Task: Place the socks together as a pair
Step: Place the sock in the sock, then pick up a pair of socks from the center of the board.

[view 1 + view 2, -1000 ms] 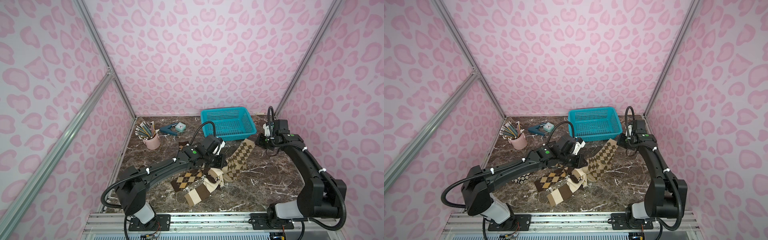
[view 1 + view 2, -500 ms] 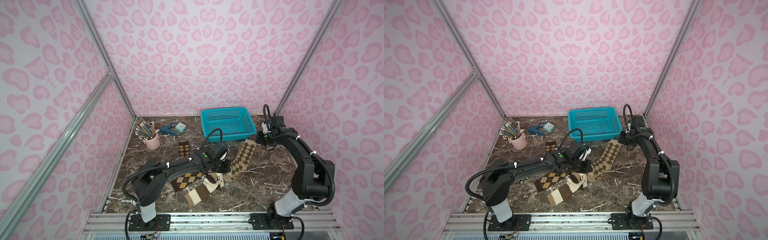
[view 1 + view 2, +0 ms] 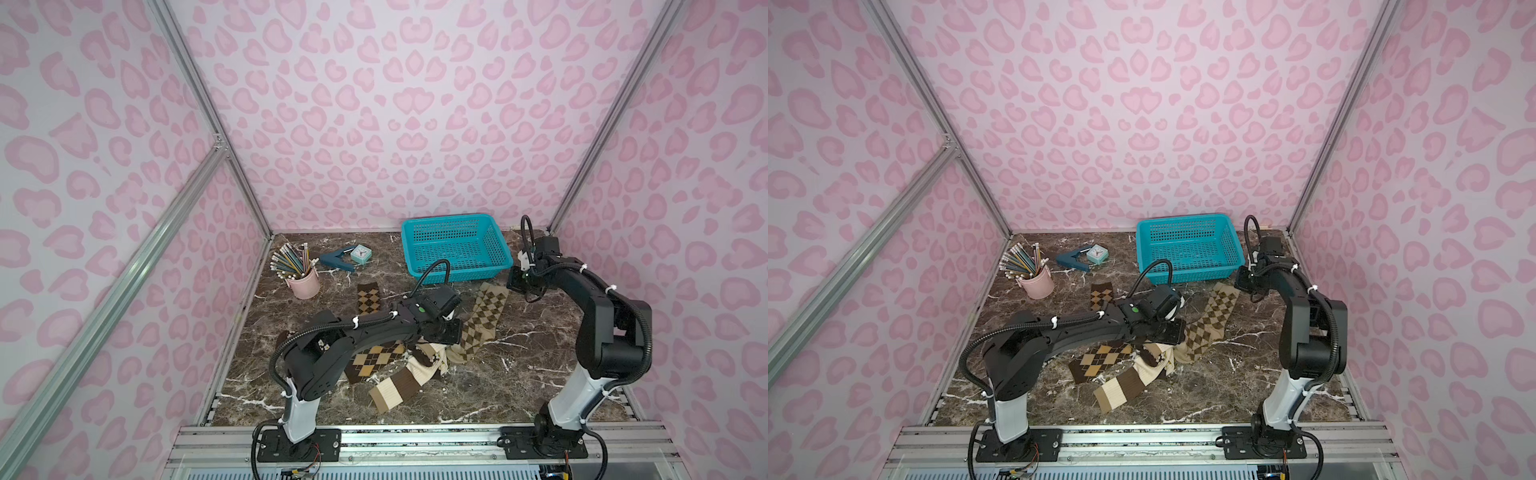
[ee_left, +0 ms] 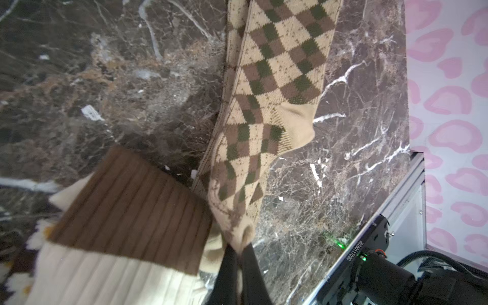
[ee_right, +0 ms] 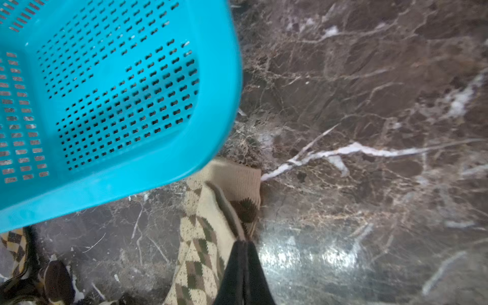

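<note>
Both of my pincers are on the same sock. My left pincer (image 4: 237, 250) is clenched on the toe end of the cream argyle sock (image 3: 482, 320), with the fabric bunched up between the black fingers. My right pincer (image 5: 244, 245) is clamped tight too, and a fold of that sock's cuff runs straight into its tips, so I'm pinching the cuff edge there.

The cream argyle sock lies stretched along the surface (image 3: 519, 374) on a diagonal. Its toe points back toward the middle pile and its cuff points away to the far right. The cuff stops just beside the near right corner of the blue basket (image 3: 457, 276), and in the right wrist view the basket's rim overhangs it.

The striped sock (image 3: 395, 386) sits right next to my left pincer. Its brown band touches the toe I'm holding, and its long axis angles toward the near edge. The flowered sock (image 4: 15, 282) peeks out beside it. The near brown argyle sock (image 3: 374, 359) lies partly under my left arm. The far brown argyle sock (image 3: 368, 297) lies on its own farther back, running front to back, well apart from the cream one.
</note>
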### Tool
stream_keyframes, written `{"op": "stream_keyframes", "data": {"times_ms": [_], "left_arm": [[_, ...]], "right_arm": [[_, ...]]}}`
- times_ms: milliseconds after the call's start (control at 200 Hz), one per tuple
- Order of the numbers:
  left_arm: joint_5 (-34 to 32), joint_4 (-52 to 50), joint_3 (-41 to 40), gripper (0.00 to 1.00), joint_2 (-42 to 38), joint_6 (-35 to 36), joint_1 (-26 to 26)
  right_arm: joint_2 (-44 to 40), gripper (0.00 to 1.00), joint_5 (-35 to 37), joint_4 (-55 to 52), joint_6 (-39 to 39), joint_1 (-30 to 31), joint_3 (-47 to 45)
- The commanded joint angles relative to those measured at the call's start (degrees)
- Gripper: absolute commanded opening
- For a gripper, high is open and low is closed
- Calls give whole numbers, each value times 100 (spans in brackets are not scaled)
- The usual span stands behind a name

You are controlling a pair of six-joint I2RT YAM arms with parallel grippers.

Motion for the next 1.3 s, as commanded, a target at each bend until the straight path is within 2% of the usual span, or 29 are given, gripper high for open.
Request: {"op": "stream_keyframes", "data": {"times_ms": [0, 250, 310, 380, 460, 505, 520, 565, 625, 695, 715, 745, 890, 1090, 1150, 1300], "left_arm": [[-168, 32, 41, 3, 92, 133, 21], [-203, -42, -41, 3, 113, 215, 38], [-196, -47, -65, 3, 118, 238, 38], [-190, -67, -71, 4, 135, 250, 38], [-194, -43, -69, 19, 95, 291, 47], [-186, -17, -54, 34, 40, 325, 43], [-181, -11, -39, 42, 26, 332, 47], [-148, -17, -10, 53, -11, 377, 47], [-77, -38, 72, 63, -33, 430, 47], [-73, -151, 263, 68, -51, 471, 47], [-98, -206, 332, 76, -52, 475, 47], [-142, -297, 477, 78, -52, 495, 47], [-300, -709, 1461, 81, 191, 647, 47], [-151, -876, 2881, 78, 1298, 778, 31], [-140, -926, 3330, 72, 1659, 802, 30], [-232, -1188, 4541, 48, 2622, 829, 30]], "right_arm": [[177, 0, -69, 223, 35, -11, 162], [584, 0, -160, 381, 59, -6, 175], [644, 5, -150, 419, 68, -14, 166], [677, 20, -259, 476, 50, -19, 136], [615, 32, -335, 564, 92, -22, 28], [535, 39, -363, 630, 137, -29, -62], [515, 40, -372, 648, 153, -35, -99], [437, 45, -401, 708, 190, -59, -192], [335, 50, -399, 722, 234, -103, -281], [166, 54, -438, 747, 297, -180, -387], [97, 55, -462, 757, 326, -212, -421], [3, 57, -486, 764, 354, -255, -457], [-619, 65, -674, 715, 390, -467, -666], [-1439, 77, -1117, 603, 455, -825, -1141], [-1569, 78, -1205, 520, 454, -917, -1177], [-1846, 80, -1390, 457, 525, -954, -1205]]}}
